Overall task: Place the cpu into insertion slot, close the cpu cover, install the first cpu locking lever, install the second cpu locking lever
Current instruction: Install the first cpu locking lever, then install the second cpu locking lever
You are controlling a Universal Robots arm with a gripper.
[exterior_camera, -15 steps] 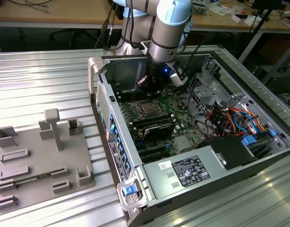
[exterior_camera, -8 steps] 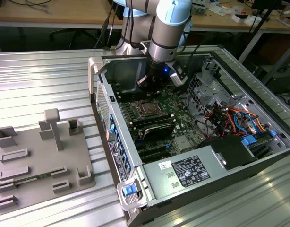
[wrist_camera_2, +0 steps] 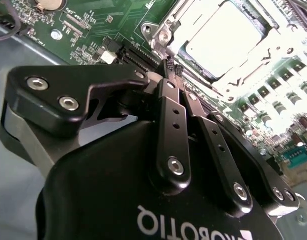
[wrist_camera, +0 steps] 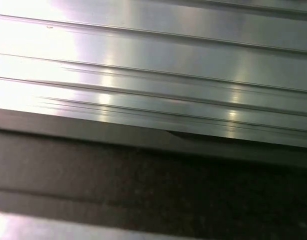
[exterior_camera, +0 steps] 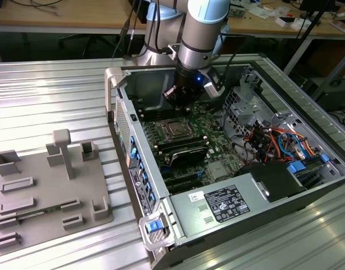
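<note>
My gripper point(exterior_camera: 182, 97) hangs inside the open computer case, just behind the insertion slot point(exterior_camera: 175, 128) on the green board. In the second wrist view my gripper point(wrist_camera_2: 171, 67) is shut with nothing between its fingertips, its tips a short way off the socket's corner. The cpu point(wrist_camera_2: 226, 37) lies flat in the socket with its silvery face up. The cpu cover point(wrist_camera_2: 181, 22) appears as a silvery frame lying around the chip. I cannot tell how the locking levers stand in the glare.
Long black memory slots point(exterior_camera: 184, 152) run in front of the socket. Coloured cables point(exterior_camera: 276, 140) and a power supply point(exterior_camera: 228, 202) occupy the case's right and front. A grey fixture plate point(exterior_camera: 49, 191) lies on the ribbed metal table point(wrist_camera: 153, 75) at the exterior view's left.
</note>
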